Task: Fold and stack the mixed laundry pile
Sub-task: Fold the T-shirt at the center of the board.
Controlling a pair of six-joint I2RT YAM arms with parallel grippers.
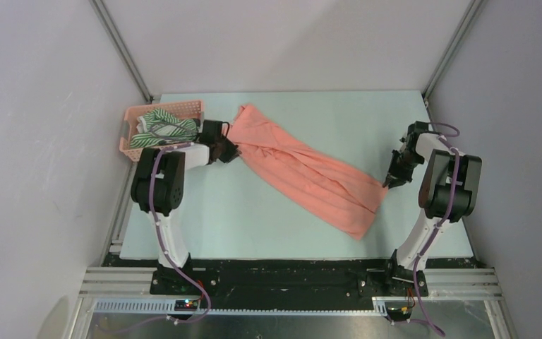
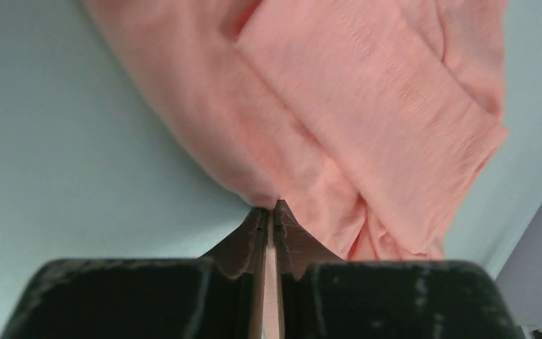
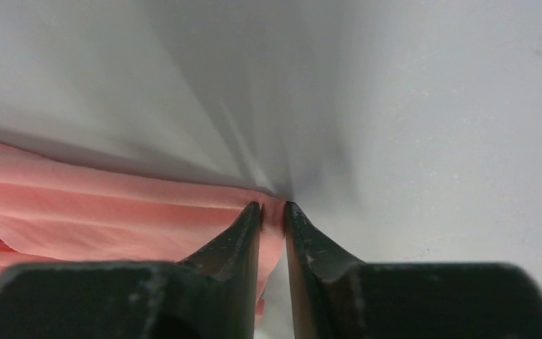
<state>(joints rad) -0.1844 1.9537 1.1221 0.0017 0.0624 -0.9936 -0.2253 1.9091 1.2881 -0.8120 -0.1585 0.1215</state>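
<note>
The salmon-pink shirt (image 1: 302,169) is stretched in a bunched diagonal band across the table, from back left to front right. My left gripper (image 1: 230,150) is shut on the shirt's left edge; the left wrist view shows pink cloth (image 2: 339,106) pinched at the tips of my left gripper (image 2: 270,209). My right gripper (image 1: 387,182) is shut on the shirt's right end; the right wrist view shows a pink fold (image 3: 113,212) caught between the jaws of my right gripper (image 3: 273,206). The green-and-white striped garment (image 1: 161,128) lies in the basket. The dark navy-grey garment is out of view.
The pink plastic lattice basket (image 1: 183,108) stands at the table's back left corner, just behind my left arm. Grey enclosure walls with metal posts surround the pale green table (image 1: 254,219).
</note>
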